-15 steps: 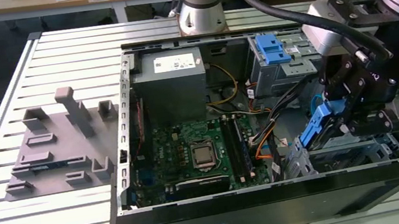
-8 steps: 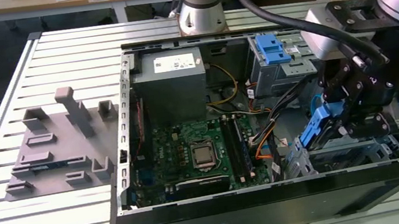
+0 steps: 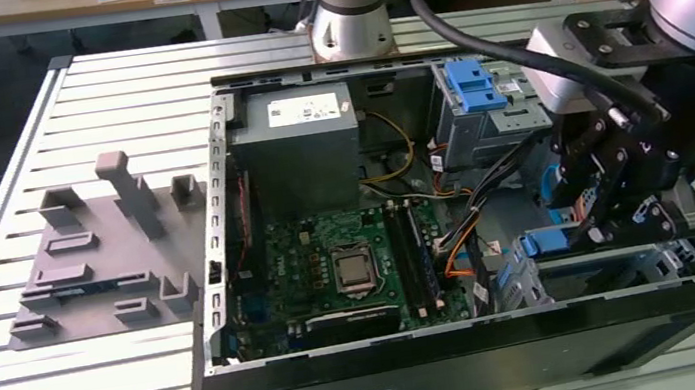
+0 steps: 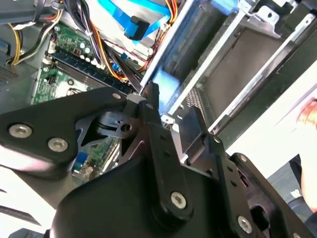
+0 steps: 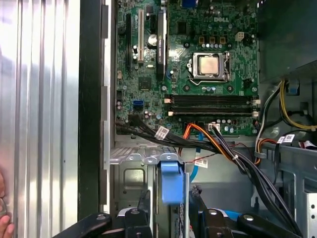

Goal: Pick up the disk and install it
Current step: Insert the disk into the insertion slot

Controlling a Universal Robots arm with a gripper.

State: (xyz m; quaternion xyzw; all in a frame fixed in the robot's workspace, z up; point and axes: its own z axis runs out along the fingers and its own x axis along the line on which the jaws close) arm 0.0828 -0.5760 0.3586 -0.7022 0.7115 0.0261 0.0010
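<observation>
The disk stands on edge in the drive bay at the front of the open computer case (image 3: 223, 221), on the exterior view's right. Its blue carrier frame shows as a tab in the exterior view (image 3: 543, 242), the first wrist view (image 5: 172, 181) and the second wrist view (image 4: 166, 82). My gripper (image 3: 583, 224) hangs over that bay. In the first wrist view the gripper (image 5: 171, 203) has one black finger against each side of the disk, not shut on it. The disk's lower part is hidden inside the metal bay.
Orange and black cables (image 5: 223, 148) run beside the bay over the green motherboard (image 3: 330, 268). A grey power supply (image 3: 301, 151) and a second blue carrier (image 3: 475, 87) sit at the case's back. A grey fixture (image 3: 101, 258) lies outside the case. A person's hand (image 5: 4, 220) is at the table edge.
</observation>
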